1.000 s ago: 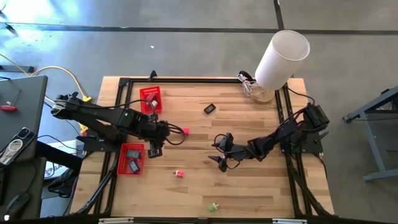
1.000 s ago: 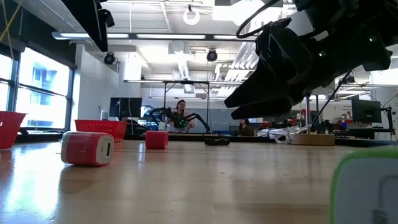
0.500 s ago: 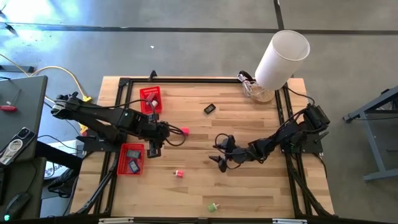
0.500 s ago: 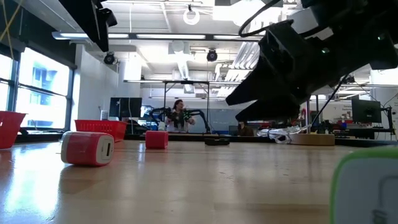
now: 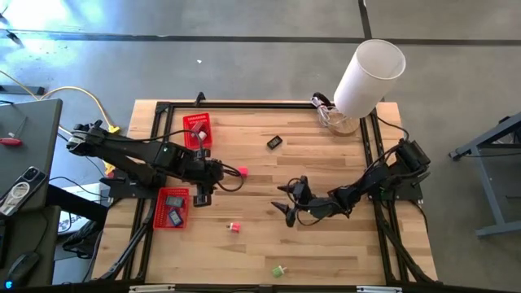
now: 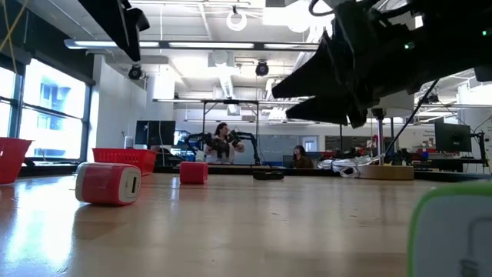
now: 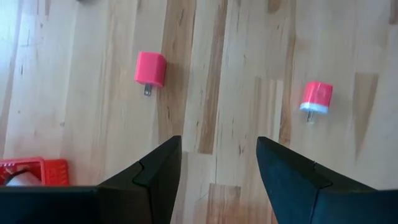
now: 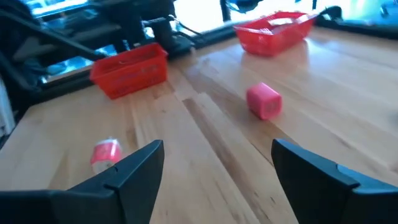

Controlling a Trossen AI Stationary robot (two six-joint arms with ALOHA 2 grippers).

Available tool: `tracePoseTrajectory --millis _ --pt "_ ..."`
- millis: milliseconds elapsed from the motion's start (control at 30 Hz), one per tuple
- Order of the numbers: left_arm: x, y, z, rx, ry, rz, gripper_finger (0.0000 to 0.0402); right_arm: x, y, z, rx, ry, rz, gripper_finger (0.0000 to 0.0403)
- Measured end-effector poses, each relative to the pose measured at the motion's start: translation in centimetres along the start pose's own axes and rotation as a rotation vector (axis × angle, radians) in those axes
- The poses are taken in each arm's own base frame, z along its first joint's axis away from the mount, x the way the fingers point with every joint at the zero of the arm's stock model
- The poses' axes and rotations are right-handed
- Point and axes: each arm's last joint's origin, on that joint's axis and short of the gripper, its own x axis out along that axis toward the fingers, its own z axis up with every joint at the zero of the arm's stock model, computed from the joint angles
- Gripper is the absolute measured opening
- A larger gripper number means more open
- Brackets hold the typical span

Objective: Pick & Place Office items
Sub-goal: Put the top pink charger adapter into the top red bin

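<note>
A small pink blocky plastic plug [image 5: 242,171] lies on the pale wood-plank surface [image 5: 326,244], just beside my left end effector [image 5: 205,183]. A rounded red-and-white plastic piece [image 5: 234,227] rests nearer the front, a green-and-white block [image 5: 278,270] by the front edge, and a flat black piece [image 5: 274,142] toward the back. Two red mesh baskets [image 5: 197,130] sit on the left side; the nearer one [image 5: 172,207] holds dark pieces. My left end effector's fingers [image 7: 155,177] are spread, gripping nothing. My right end effector [image 5: 286,200] hangs mid-surface, fingers [image 8: 134,168] wide apart, empty.
</note>
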Motion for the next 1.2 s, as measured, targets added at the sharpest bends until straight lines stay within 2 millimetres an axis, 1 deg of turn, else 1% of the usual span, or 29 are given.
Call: tracePoseTrajectory --millis 100,367,567,933,1200 --pt "0.0 -0.1 0.2 -0.004 -0.023 -0.008 0.0198 0.0 0.3 -0.2 -0.029 -0.025 0.022 0.0285" --pt "0.0 -0.2 0.6 -0.01 -0.058 -0.018 0.0198 0.4 0.0 -1.2 -0.078 0.007 0.012 0.0285" --pt "0.0 -0.2 0.7 0.069 -0.073 -0.02 0.0198 0.4 0.2 -1.1 -0.067 0.015 0.059 0.0285" --pt "-0.1 -0.3 1.0 0.05 -0.104 -0.029 0.0198 0.1 0.3 -1.6 -0.021 0.053 0.057 0.0285" --pt "0.1 -0.3 1.3 0.08 -0.124 -0.02 0.0198 -0.7 1.2 -2.2 -0.009 0.072 0.094 0.0285"
